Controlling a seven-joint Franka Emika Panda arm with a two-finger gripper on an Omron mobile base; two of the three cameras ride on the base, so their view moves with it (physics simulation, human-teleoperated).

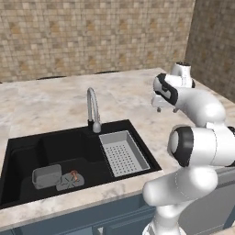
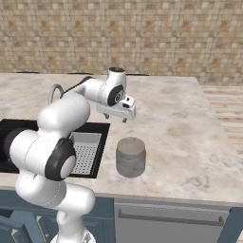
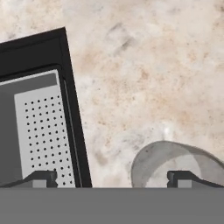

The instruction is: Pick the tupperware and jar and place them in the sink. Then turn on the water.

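Observation:
The grey tupperware [image 1: 46, 176] lies inside the black sink [image 1: 18, 144] at its front left. The see-through jar [image 2: 130, 156] stands upright on the counter just right of the sink [image 2: 97, 126]; in the hand view the jar [image 3: 175, 162] sits low on the right, with its rim partly behind one fingertip. My gripper [image 2: 116, 117] hangs open and empty above the counter, a little behind and above the jar, near the sink's right edge [image 3: 70, 100]. The gripper [image 3: 111, 178] has both tips wide apart. No water runs from the curved silver tap [image 1: 93, 110].
A grey perforated tray [image 1: 123, 153] fills the sink's right part. A flat grey piece with an orange bit [image 1: 69, 180] lies beside the tupperware. A tiled wall rises behind the counter [image 2: 180, 123], which ends at an open edge on the right.

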